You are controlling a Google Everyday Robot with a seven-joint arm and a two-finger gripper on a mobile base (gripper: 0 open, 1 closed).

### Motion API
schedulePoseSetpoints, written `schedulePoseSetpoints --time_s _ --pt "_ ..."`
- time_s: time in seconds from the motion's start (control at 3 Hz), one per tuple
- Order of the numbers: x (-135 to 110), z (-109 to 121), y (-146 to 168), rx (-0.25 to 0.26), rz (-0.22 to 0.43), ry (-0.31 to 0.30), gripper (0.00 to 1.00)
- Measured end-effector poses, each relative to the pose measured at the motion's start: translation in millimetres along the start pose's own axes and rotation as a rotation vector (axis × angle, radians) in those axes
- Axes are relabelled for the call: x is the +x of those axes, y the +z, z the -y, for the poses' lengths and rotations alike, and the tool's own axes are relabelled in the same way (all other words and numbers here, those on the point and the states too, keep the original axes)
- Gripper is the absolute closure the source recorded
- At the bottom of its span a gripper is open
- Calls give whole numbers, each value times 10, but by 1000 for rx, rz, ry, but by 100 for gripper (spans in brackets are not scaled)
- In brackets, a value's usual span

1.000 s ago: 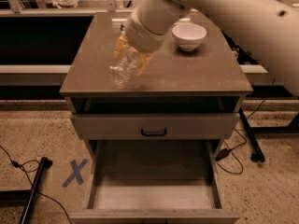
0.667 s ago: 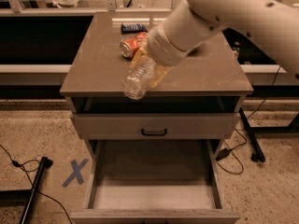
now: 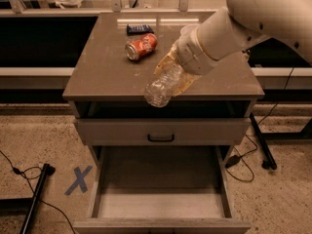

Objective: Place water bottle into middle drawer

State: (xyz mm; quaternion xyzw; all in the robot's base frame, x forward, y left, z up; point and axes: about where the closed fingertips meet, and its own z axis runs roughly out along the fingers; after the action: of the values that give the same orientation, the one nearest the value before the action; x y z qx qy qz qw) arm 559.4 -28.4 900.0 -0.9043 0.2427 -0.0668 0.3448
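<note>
In the camera view, we saw the gripper [image 3: 176, 76] hanging in the air above the front edge of the bench [image 3: 97, 77], at the end of the white arm that came in from the upper right. Its jaws were closed on the water bottle [image 3: 160, 89]. They held it at the neck end, and we could not see the cap.

The bottle was off the bench. Its long axis was tilted, with the base pointing down and to the left, toward the front of the cabinet. The base stood over the bench's front lip, above the closed drawer front [image 3: 122, 130] with the black handle [image 3: 161, 138].

The middle drawer [image 3: 161, 204] was pulled out below and in front of it, with its pale floor bare. So the drawer lay straight down and forward from the jaws, well apart from the bottle. We judged that the coming move had to carry the bottle outward past the closed drawer front and then lower it.

The orange soda can [image 3: 141, 46] lay on its side on the bench behind the bottle, and a dark blue packet [image 3: 140, 29] lay just beyond the can.
</note>
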Motion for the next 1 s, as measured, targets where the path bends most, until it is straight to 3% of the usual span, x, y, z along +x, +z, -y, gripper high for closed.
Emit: schedulePoseSetpoints --time_s 0.33,0.67,1.0 --pt "-70 -211 183 55 19 12 100" --pt "-424 -492 311 155 18 35 100" --pt "-709 -891 323 131 -44 94 100"
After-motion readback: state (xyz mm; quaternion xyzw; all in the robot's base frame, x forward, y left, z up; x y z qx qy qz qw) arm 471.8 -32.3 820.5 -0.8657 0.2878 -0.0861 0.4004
